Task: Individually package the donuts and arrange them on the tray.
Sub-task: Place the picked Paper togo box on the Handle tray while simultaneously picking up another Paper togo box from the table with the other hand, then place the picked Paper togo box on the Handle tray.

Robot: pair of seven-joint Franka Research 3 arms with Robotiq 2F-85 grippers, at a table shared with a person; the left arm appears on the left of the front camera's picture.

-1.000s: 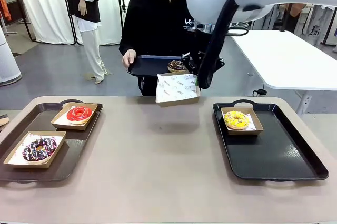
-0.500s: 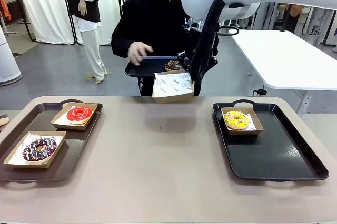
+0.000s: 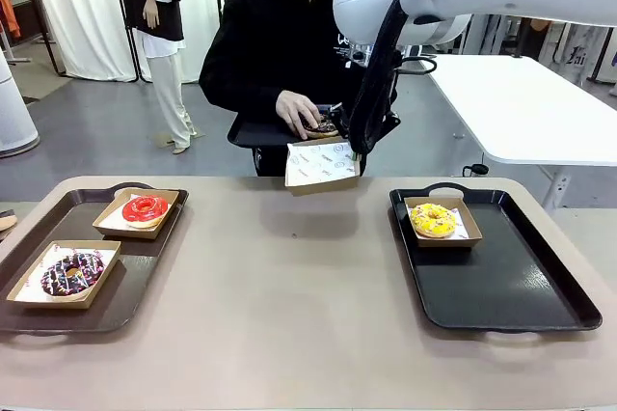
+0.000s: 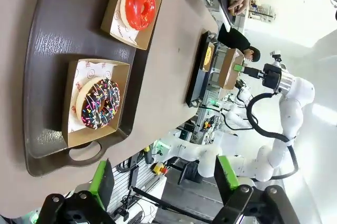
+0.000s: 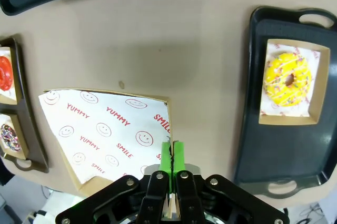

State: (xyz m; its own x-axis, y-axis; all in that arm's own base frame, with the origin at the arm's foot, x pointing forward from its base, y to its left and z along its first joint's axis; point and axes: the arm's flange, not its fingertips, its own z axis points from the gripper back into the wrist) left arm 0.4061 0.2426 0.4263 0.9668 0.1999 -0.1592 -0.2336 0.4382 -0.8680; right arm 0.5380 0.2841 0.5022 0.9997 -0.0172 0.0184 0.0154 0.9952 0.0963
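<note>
four donuts (image 3: 433, 219): three boxed, one hand-held.

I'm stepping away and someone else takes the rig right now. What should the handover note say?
Right gripper: shut on the empty paper-lined box, held up over the table's far edge.
Left gripper: open, holding nothing, off the near side of the left tray.
Person's hand: on the chocolate donut on their own tray.
Done: red donut and purple-sprinkled donut boxed on the left tray; yellow donut boxed on the right tray.
Left: get the last donut into the held box, set it on a tray.
</note>
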